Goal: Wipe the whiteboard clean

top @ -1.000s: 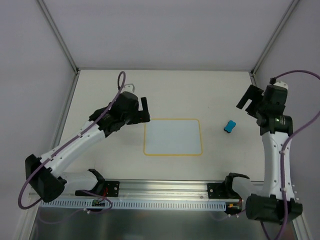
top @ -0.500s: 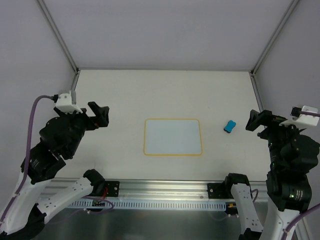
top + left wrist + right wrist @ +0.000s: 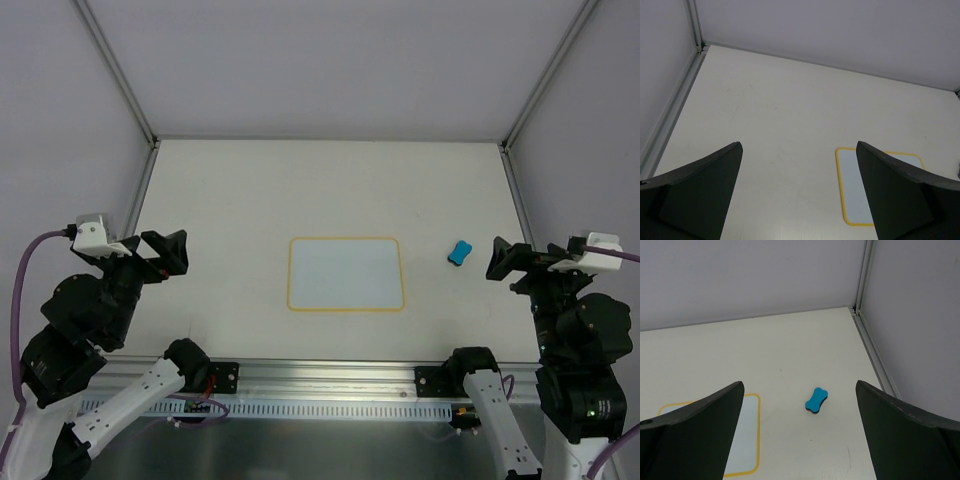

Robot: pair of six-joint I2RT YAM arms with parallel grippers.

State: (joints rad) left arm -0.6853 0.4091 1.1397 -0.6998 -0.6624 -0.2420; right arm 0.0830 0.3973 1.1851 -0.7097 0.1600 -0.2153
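The whiteboard (image 3: 346,273) lies flat in the middle of the table, white with a yellow-orange border and no marks that I can see. It shows partly in the left wrist view (image 3: 860,187) and the right wrist view (image 3: 742,440). The small blue eraser (image 3: 459,252) lies on the table to the board's right, also in the right wrist view (image 3: 816,400). My left gripper (image 3: 165,252) is open and empty, high at the left. My right gripper (image 3: 503,260) is open and empty, high at the right, near the eraser.
Grey enclosure walls and metal frame posts (image 3: 118,75) surround the table. A metal rail (image 3: 320,385) with the arm bases runs along the near edge. A frame strip (image 3: 875,357) borders the table's right side.
Both arms have drawn back from over the table toward the near corners and risen toward the camera. The whiteboard and eraser have not moved.
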